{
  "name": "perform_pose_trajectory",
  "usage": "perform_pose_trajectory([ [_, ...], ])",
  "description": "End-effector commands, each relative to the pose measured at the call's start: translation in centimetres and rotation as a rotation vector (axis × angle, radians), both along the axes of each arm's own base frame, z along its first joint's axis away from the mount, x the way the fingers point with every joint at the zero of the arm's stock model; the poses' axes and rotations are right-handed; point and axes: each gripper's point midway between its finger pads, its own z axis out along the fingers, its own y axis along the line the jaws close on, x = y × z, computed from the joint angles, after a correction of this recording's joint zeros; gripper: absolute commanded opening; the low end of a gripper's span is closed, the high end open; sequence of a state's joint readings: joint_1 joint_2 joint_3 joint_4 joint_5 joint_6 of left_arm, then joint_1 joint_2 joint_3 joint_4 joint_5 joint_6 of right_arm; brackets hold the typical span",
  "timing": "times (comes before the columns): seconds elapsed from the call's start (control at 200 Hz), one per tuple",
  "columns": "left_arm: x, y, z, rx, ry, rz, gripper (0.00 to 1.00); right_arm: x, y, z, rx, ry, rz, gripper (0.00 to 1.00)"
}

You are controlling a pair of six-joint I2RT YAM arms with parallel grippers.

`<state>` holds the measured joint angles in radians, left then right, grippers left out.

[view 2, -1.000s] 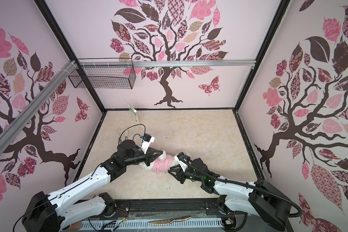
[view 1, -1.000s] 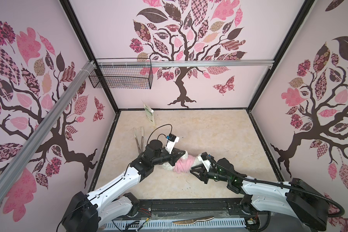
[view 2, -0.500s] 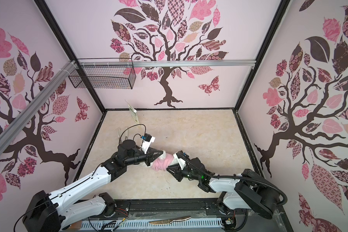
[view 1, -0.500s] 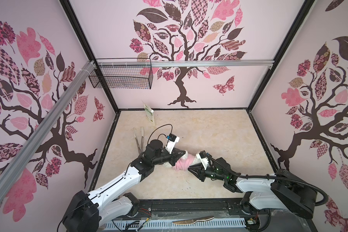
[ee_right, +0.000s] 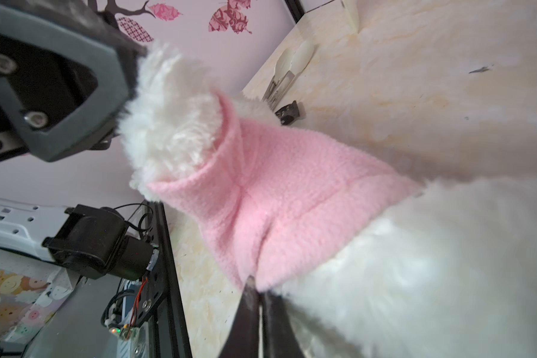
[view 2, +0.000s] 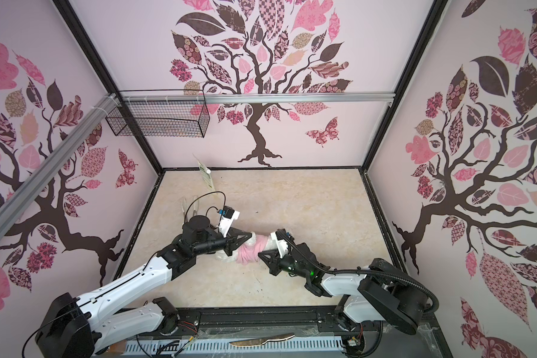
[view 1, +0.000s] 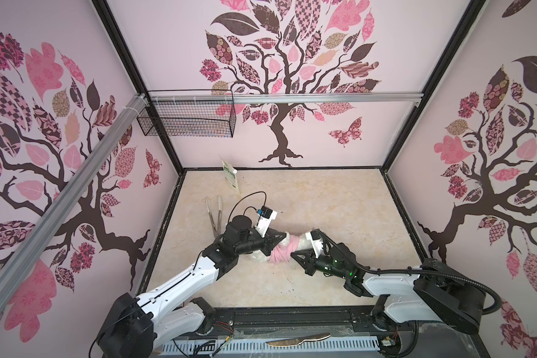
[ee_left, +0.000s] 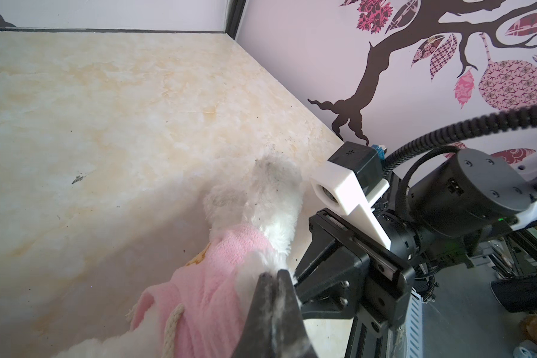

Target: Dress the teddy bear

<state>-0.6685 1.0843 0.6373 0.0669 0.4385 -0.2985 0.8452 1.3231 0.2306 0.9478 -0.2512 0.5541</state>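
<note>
A fluffy white plush teddy bear (view 1: 305, 245) lies on the beige marble-patterned table top (view 1: 323, 201), near the pair of metal kitchen tongs (view 1: 214, 214) and to their right in both top views. It is stretched between two robot arms. A small pink fleece hoodie (view 1: 280, 253) is bunched around the bear's middle, with white fur showing on either side of it.

The left gripper (view 1: 283, 237), on the arm that crosses the tongs' hinged end, has its black jaws pressed together on the tip of a stubby white limb (ee_right: 168, 124). That limb pokes out of a pink sleeve opening (the right wrist view shows it most clearly). The right gripper (view 1: 293, 254) extends from the side of the bear away from the tongs. Its jaws are pinched tight on the hoodie's lower edge, where pink fleece meets white fur.

In the left wrist view a cream drawstring cord (ee_left: 171, 322) lies over the pink fabric. Another furry limb, greyed at its end, rises beyond the hoodie.

Behind the tongs, a white-and-green card (view 1: 230, 179) leans at the foot of the back wall. A black wire basket (view 1: 186, 121) hangs from an aluminium rail higher up on that wall. A gold-coloured table knife (view 1: 298, 342) lies on the front ledge, well apart from the tongs.
</note>
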Motion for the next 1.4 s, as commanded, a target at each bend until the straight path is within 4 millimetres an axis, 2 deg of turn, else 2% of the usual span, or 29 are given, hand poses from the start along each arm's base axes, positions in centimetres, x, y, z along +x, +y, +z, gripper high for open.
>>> perform_pose_trajectory([
  [0.0,-0.2,0.2,0.5,-0.002,-0.046,0.003,0.0,0.7,-0.2,0.8,0.01,-0.035,-0.037,0.0],
  [0.09,0.2,1.0,0.1,0.055,-0.09,0.031,0.0,0.0,-0.6,1.4,0.006,-0.066,-0.01,0.0],
  [0.27,1.8,4.1,-2.0,0.242,-0.192,0.117,0.0,-1.3,-2.4,3.1,0.028,-0.089,0.033,0.0],
  [0.51,3.6,6.0,-3.0,0.304,-0.198,0.184,0.0,-2.3,-3.9,4.5,0.025,-0.071,0.063,0.0],
  [0.695,3.7,5.9,-3.7,0.321,-0.177,0.177,0.0,-0.8,-5.7,4.3,0.079,0.042,0.018,0.0],
  [0.81,3.5,5.6,-4.2,0.33,-0.167,0.152,0.0,-0.5,-5.3,4.8,0.114,0.076,0.035,0.0],
  [0.87,3.2,5.2,-4.4,0.327,-0.16,0.121,0.0,-0.6,-4.9,6.0,0.163,0.073,0.059,0.0],
  [1.015,2.6,4.2,-4.4,0.295,-0.154,0.056,0.0,-1.9,-3.5,10.3,0.264,0.011,0.205,0.0],
  [1.075,2.6,4.0,-4.1,0.286,-0.163,0.051,0.0,-2.4,-3.1,11.1,0.253,-0.014,0.262,0.0],
  [1.15,2.6,4.2,-4.0,0.292,-0.177,0.052,0.0,-2.2,-2.9,10.3,0.168,-0.019,0.265,0.0],
  [1.23,2.6,4.4,-3.9,0.3,-0.189,0.058,0.0,-0.5,-3.5,7.8,0.02,0.028,0.171,0.0],
  [1.395,2.8,4.4,-3.0,0.276,-0.202,0.075,0.0,2.9,-6.4,3.7,-0.212,0.096,-0.078,0.0],
])
